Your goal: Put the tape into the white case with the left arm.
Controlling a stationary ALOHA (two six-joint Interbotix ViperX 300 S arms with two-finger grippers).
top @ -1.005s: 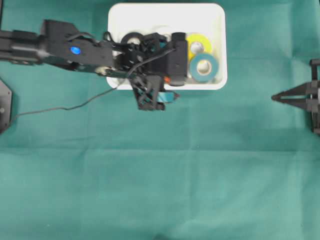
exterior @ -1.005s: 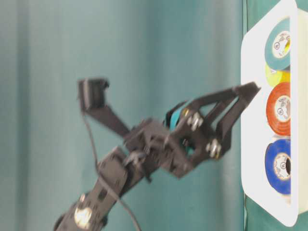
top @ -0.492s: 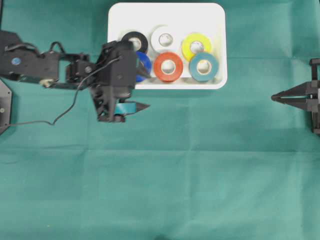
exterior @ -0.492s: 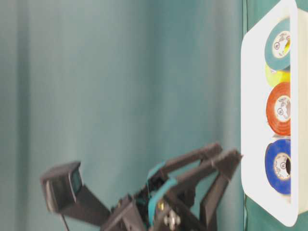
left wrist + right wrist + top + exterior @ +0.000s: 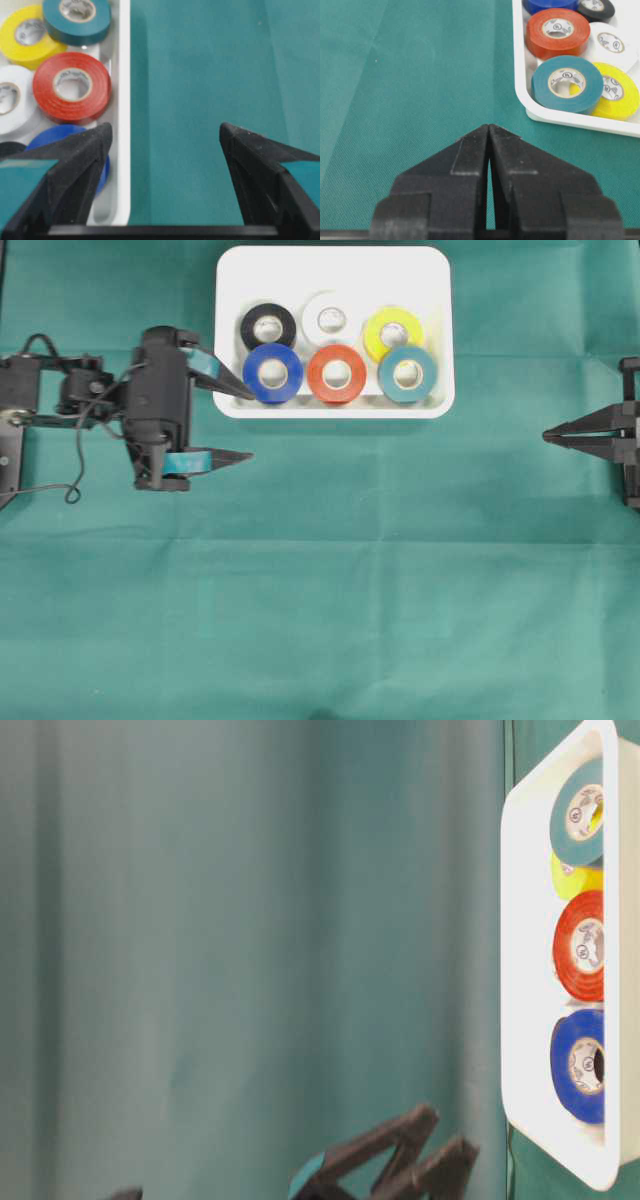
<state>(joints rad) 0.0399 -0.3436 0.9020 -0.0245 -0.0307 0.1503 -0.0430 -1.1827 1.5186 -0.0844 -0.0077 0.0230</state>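
- The left arm's black end effector with teal-banded fingers stands wide apart and empty at the left of the overhead frame, one fingertip at the lower left corner of the shallow white rectangular plastic case.
- Inside the case lie six tape rolls: blue, red and teal in the near row, black, white and yellow behind.
- On the green cloth worktop, at the right edge, the plain black right end effector is pinched together, holding nothing.
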